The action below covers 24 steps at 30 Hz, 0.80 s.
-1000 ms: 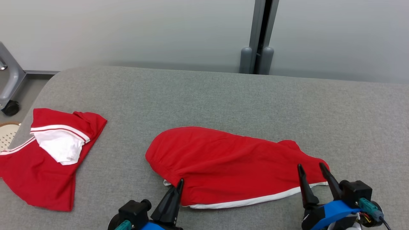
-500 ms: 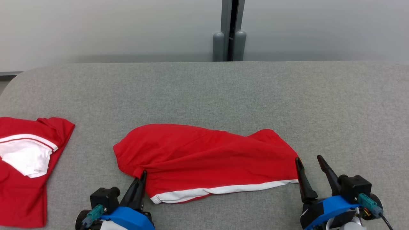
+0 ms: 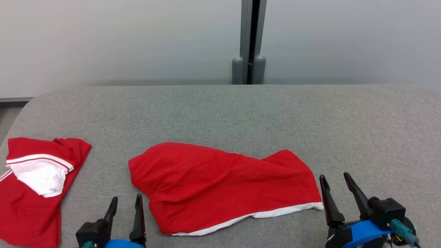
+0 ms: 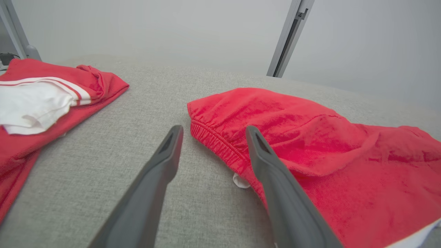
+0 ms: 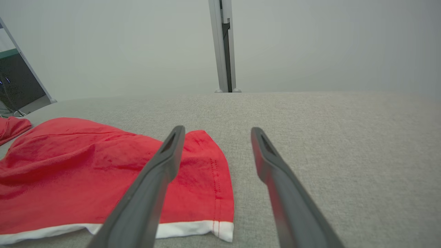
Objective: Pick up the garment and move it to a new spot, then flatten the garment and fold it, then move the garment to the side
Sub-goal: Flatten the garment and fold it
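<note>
I am watching the red garment (image 3: 220,186) lying across the middle of the grey counter (image 3: 220,113), near my edge. Its elastic waistband (image 4: 215,144) is pointing toward the left and its white hem (image 3: 275,214) is running along the near side. It is lying loosely, with soft ridges crossing the cloth, so I am judging the move to a new spot done and the flattening not yet done.

The left hand (image 3: 126,199) is sitting just beside the waistband corner with its fingers spread and nothing between them. In the left wrist view one finger (image 4: 272,172) is overlapping the waistband edge, though I cannot tell whether it is touching. The right hand (image 3: 334,176) is waiting just beside the hem's right end, fingers also spread and empty.

I am reading this placement as deliberate. One hand at each near corner is giving me two points to pinch and draw apart to smooth the cloth.

A second red and white garment (image 3: 27,206) is lying at the counter's far left, well apart, leaving the middle free for folding.
</note>
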Tool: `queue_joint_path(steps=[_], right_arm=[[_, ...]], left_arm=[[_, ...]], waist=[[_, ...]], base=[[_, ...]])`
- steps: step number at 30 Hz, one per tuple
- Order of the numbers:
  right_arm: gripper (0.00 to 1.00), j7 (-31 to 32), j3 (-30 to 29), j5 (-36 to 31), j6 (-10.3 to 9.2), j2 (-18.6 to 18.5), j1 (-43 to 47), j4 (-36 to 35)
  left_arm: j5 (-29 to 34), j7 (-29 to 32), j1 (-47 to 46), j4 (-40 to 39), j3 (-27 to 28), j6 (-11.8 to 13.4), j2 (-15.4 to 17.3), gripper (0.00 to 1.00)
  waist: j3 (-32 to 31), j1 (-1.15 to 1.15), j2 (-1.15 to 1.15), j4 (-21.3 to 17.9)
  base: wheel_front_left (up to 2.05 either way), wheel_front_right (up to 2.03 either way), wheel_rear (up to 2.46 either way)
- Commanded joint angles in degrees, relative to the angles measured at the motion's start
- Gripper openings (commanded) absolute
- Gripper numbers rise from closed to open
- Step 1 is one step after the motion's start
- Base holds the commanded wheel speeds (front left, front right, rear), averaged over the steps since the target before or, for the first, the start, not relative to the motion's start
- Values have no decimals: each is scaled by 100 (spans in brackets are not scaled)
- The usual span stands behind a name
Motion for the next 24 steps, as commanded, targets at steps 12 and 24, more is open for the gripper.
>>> queue_joint_path(steps=[12, 24], right_arm=[[100, -17, -28, 19, 0, -13, 480, -77], [100, -17, 38, 19, 0, -13, 379, 46]], left_arm=[[202, -15, 597, -398, -69, -120, -186, 100], [-83, -15, 625, -17, -970, -143, -181, 100]], waist=[[-310, 0, 0, 71], [-96, 0, 0, 8]], base=[[0, 0, 0], [0, 0, 0]])
